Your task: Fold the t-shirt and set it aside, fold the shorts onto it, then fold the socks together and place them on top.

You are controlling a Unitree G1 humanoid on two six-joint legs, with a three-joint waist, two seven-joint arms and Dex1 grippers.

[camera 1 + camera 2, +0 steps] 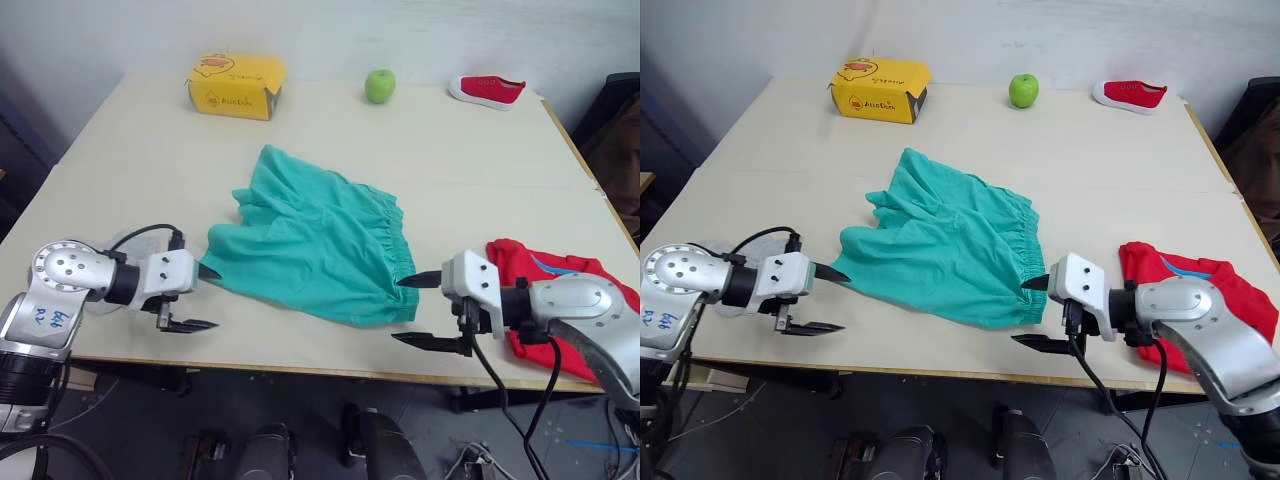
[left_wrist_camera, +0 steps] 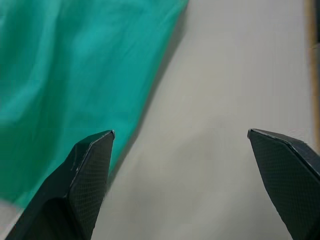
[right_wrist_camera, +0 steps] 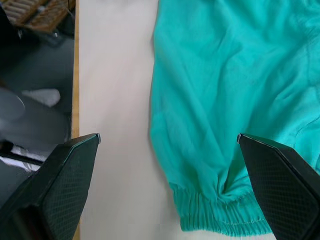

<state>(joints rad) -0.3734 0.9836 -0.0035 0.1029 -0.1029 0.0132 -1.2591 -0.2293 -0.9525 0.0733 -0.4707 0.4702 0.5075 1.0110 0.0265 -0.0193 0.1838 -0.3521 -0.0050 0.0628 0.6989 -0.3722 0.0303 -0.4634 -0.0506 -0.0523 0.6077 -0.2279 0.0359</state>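
Observation:
The teal shorts [image 1: 315, 240] lie spread out and a little rumpled in the middle of the table, gathered waistband towards my right. My left gripper [image 1: 216, 298] is open at the shorts' near-left corner, its upper fingertip touching the cloth edge [image 2: 65, 75]. My right gripper [image 1: 398, 310] is open at the waistband's near end [image 3: 220, 215], with nothing between its fingers. The red t-shirt [image 1: 570, 285] lies bunched at the table's right front edge, partly hidden behind my right arm. A pale grey patch [image 1: 728, 306] peeks from under my left forearm; I cannot tell whether it is the socks.
Along the far side of the table [image 1: 150, 170] stand a yellow box [image 1: 236, 85], a green apple [image 1: 380, 85] and a small red shoe [image 1: 487, 90]. The table's front edge [image 3: 75, 75] runs just below both grippers. Something dark stands off the right side [image 1: 620, 120].

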